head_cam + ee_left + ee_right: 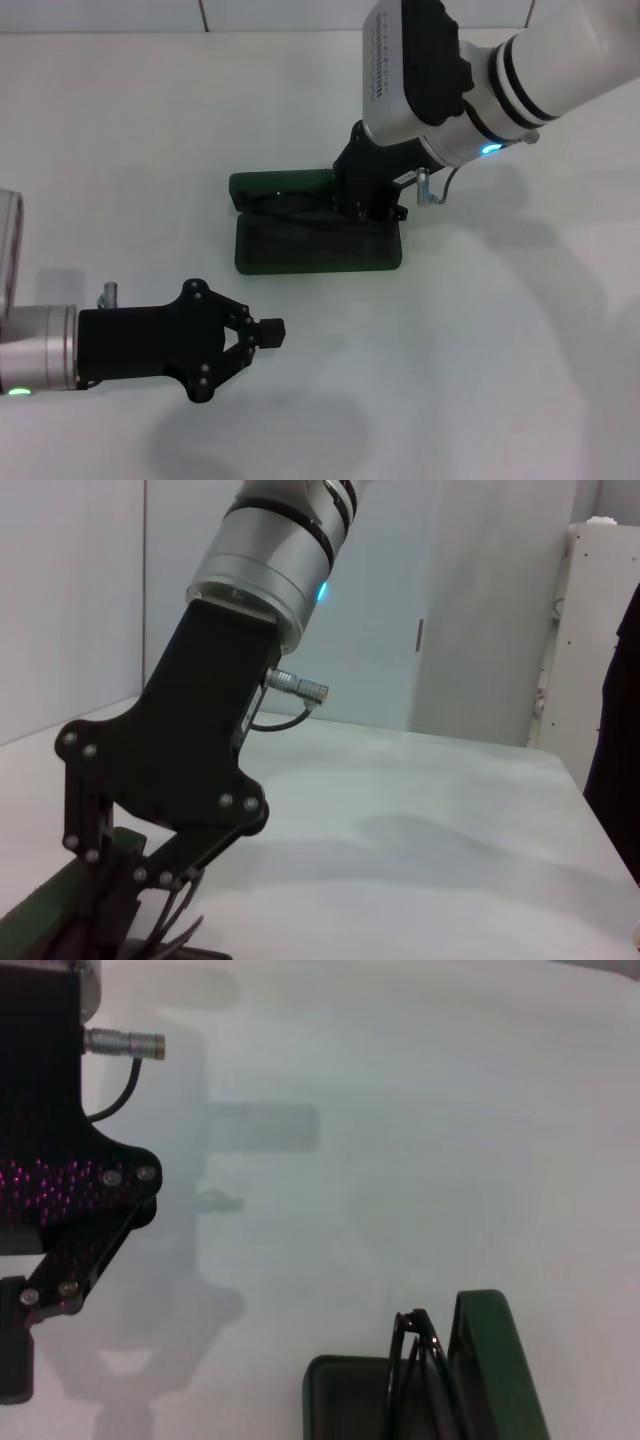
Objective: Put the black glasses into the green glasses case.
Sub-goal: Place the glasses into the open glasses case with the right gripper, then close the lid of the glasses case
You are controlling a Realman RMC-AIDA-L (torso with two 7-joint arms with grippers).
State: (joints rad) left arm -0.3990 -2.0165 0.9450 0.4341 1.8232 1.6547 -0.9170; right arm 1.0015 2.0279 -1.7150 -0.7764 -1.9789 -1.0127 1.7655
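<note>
The green glasses case point(320, 255) lies open in the middle of the table, its lid point(275, 185) at the far side. The black glasses point(290, 207) show as thin dark lines inside it, along the hinge. My right gripper point(372, 208) reaches down into the case's right end, fingers drawn together on the glasses. In the left wrist view that gripper point(125, 910) stands over the case point(40, 910), with thin temple arms point(172, 932) below it. The right wrist view shows the glasses point(415, 1360) on edge in the case point(490, 1360). My left gripper point(272, 332) is shut and empty, parked front left.
The white table point(500, 350) spreads around the case. The right arm's shadow falls to the right of the case. A white wall and cabinet point(600, 630) stand beyond the table's far edge in the left wrist view.
</note>
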